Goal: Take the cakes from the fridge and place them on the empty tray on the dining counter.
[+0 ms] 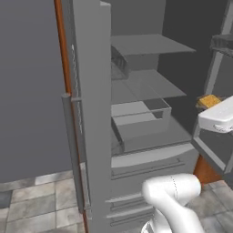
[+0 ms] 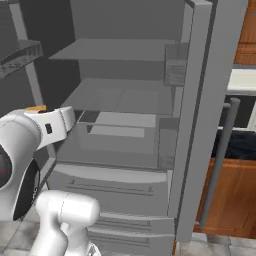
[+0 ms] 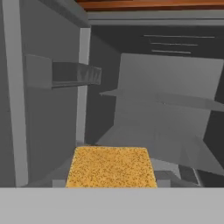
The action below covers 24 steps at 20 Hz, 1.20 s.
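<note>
Hand view puts the orange-tan cake right before the end effector.

the fridge stands open, both doors swung out. inside are two bare grey shelves, one above the other, and a clear drawer bin below them. an orange-tan cake is held in the gripper, in front of the fridge.

Speckled orange-tan cake, plain grey fridge interior
</note>
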Tool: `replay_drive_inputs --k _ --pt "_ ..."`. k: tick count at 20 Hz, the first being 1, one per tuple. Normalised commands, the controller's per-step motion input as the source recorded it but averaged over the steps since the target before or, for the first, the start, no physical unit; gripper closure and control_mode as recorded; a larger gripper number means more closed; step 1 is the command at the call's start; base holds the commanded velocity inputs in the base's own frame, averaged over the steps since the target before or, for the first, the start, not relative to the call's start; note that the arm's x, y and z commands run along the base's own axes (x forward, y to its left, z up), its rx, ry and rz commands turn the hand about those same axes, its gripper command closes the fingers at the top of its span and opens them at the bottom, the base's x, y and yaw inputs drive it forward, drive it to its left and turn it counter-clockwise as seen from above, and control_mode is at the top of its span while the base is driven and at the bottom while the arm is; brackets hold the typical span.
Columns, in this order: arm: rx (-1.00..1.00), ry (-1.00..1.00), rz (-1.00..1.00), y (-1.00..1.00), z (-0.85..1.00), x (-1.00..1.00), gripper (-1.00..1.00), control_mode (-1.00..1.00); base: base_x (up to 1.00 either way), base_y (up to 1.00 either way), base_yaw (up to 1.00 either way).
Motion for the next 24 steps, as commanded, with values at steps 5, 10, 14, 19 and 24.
replay_drive_inputs --k 5,10,14,19,24 --pt "0.0 0.0 0.0 0.0 0.0 0.0 1.0 1.0 -1.0 0.02 0.0" --pt "0.0 0.0 0.0 0.0 0.0 0.0 1.0 1.0 -0.98 0.18 0.0" --pt "0.0 0.0 0.0 0.0 0.0 0.0 1.0 1.0 -0.88 0.58 0.0" --pt "0.0 0.0 0.0 0.0 0.0 0.0 1.0 1.0 -0.76 0.73 -0.01" --pt "0.0 0.0 0.0 0.0 0.0 0.0 1.0 1.0 -0.92 0.38 -0.05"
